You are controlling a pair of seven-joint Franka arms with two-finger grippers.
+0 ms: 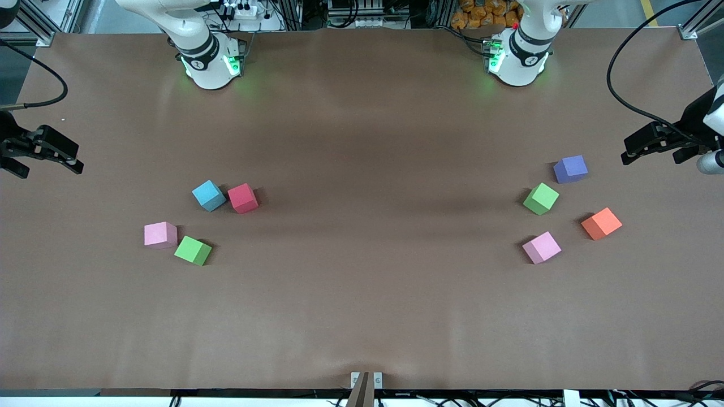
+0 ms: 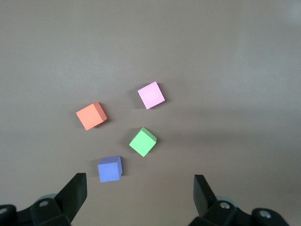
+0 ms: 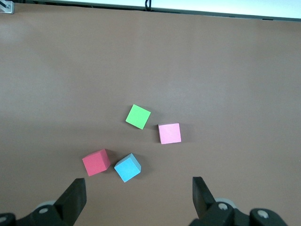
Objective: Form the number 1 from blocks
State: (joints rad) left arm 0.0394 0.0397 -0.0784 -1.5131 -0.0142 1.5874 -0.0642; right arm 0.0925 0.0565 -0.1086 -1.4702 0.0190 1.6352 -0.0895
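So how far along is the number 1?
Nothing is built yet. Eight blocks lie in two loose clusters, four around the red block and four around the purple block. The left end effector and right end effector wait open and empty. All placing remains.

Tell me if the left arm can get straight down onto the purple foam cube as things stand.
Probably yes. The left hand is open, holding nothing, at the left arm's end of the table, and the small purple foam cube sits apart from the green foam cube beside it, with nothing over it.
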